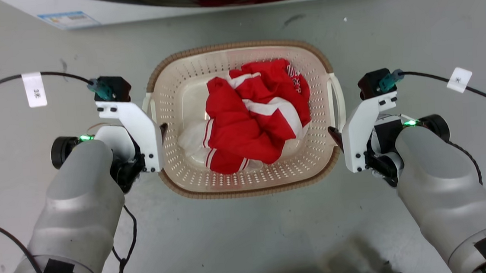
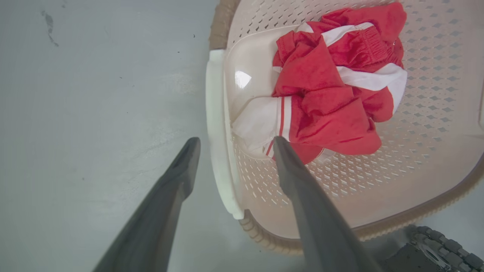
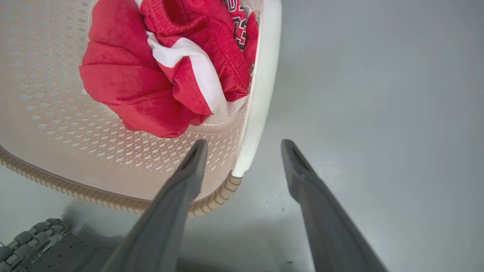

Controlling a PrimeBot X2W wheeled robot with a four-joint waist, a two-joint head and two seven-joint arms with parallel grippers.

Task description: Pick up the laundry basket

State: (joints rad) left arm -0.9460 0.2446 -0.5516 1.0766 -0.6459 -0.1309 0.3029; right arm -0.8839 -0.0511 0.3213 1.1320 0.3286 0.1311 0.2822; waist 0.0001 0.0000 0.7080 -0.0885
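So the laundry basket (image 1: pixel 251 191) sits mid-frame on the floor (image 1: pixel 251 244), light stiff plastic I'd guess, with left gripper (image 2: pixel 235 140) and right gripper (image 3: pixel 245 143) both spread wide astride its white handles (image 2: pixel 216 113), the obvious grab spots.

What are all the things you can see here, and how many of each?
laundry basket: one, cream with brown rim, on the floor between the arms
handles: two, white, one on each short side of the basket
clothes: one heap, red and white, inside the basket
washing machine: one, white, beyond the basket
floor: grey, under everything
cables: two, black with white tags, one by each arm
left pincer: one, dark, open, a finger on each side of the left handle
right pincer: one, dark, open, a finger on each side of the right handle
forearms: two, grey, lower corners
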